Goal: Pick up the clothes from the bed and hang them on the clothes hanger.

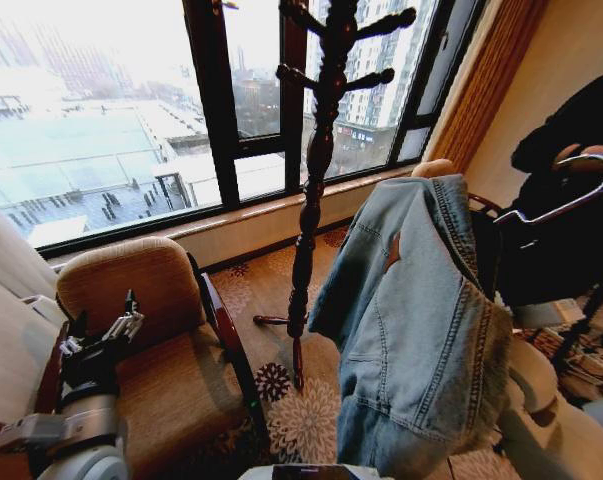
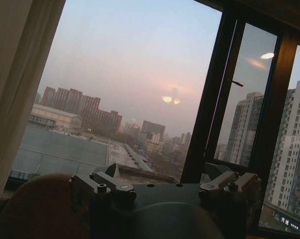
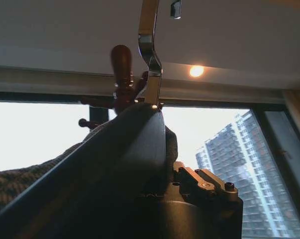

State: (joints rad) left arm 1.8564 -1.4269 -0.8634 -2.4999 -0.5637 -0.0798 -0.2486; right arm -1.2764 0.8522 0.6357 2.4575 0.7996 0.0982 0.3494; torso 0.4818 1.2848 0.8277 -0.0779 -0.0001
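Denim, light-blue and washed: the clothes [image 1: 421,320] are noted right of centre, near, already draped over the clothes hanger [image 1: 571,195] and held off the floor, just right of the coat stand [image 1: 311,170]. Fabric is judged medium-heavy, soft and limp, not fragile and not slippery; folds hang unevenly, so weight is likely lopsided and the jacket could slide off one shoulder if tilted. Best hold pt. is judged to be the hanger itself near the metal hook [image 3: 150,55], not the cloth. The dark hanger body is seen lying across the right gripper [image 3: 202,186] in the right wrist view, w/ the stand's top knob [image 3: 122,64] close beyond; that gripper is clamped on it. The left gripper [image 1: 106,335] is parked near-left above the armchair [image 1: 171,390], jaws apart, nothing held. Obstructions: the stand's upper pegs [image 1: 381,20] project twd. the hook's approach path and could be snagged; a window [image 1: 111,110] and sill lie behind, far side. The armchair crowds the stand's base on the left; patterned carpet [image 1: 301,420] lies below the hem.
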